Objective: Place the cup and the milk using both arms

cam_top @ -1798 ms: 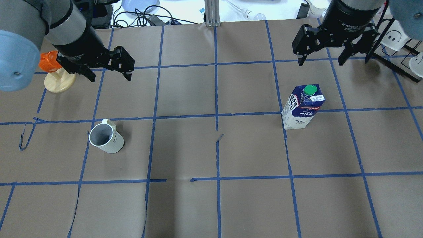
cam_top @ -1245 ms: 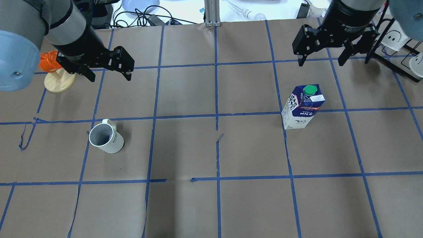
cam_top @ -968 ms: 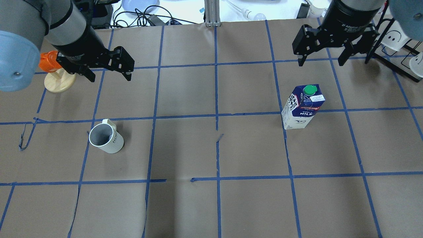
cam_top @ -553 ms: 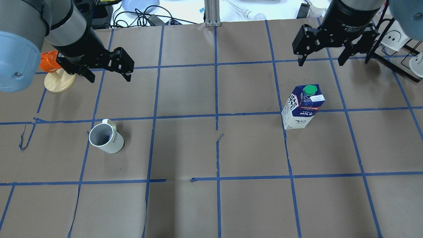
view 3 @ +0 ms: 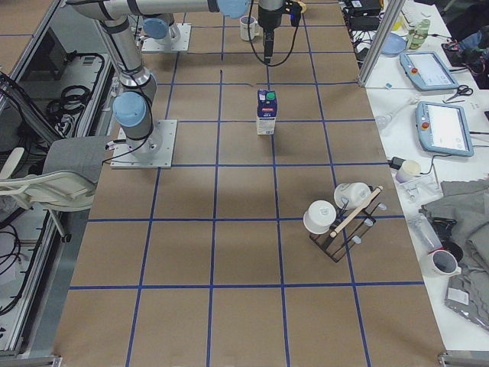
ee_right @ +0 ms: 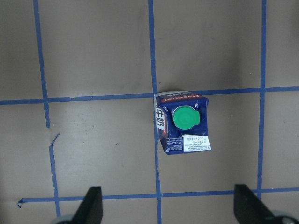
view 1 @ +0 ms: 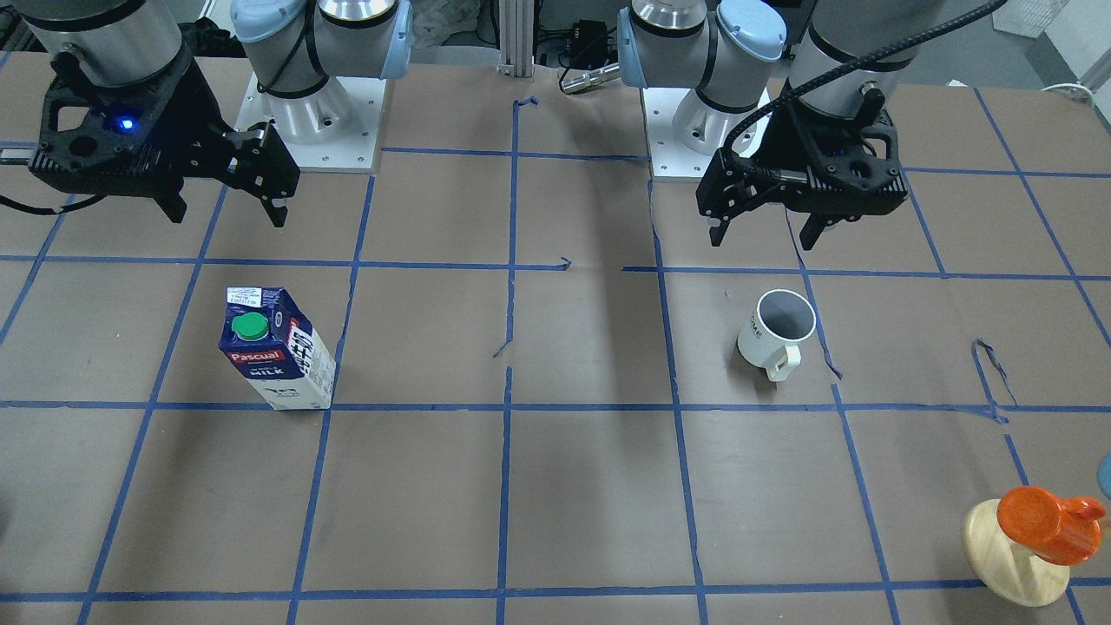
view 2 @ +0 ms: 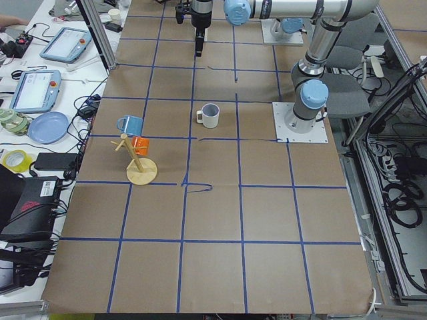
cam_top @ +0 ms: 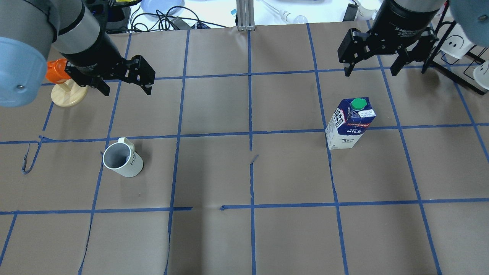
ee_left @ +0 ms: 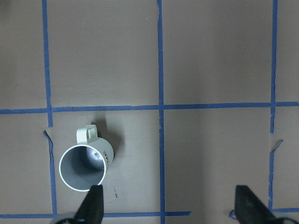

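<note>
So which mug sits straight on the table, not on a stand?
The white mug with the grey inside, upright; the orange mug and blue mug hang on the wooden stand.

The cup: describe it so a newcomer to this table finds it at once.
Start at the brown table with its blue tape grid and go to the robot's left half, close to the open left tool. The cup stands upright there, alone on the paper. Unlike the orange mug on the wooden stand, it is white with a grey inside and black lettering.
</note>
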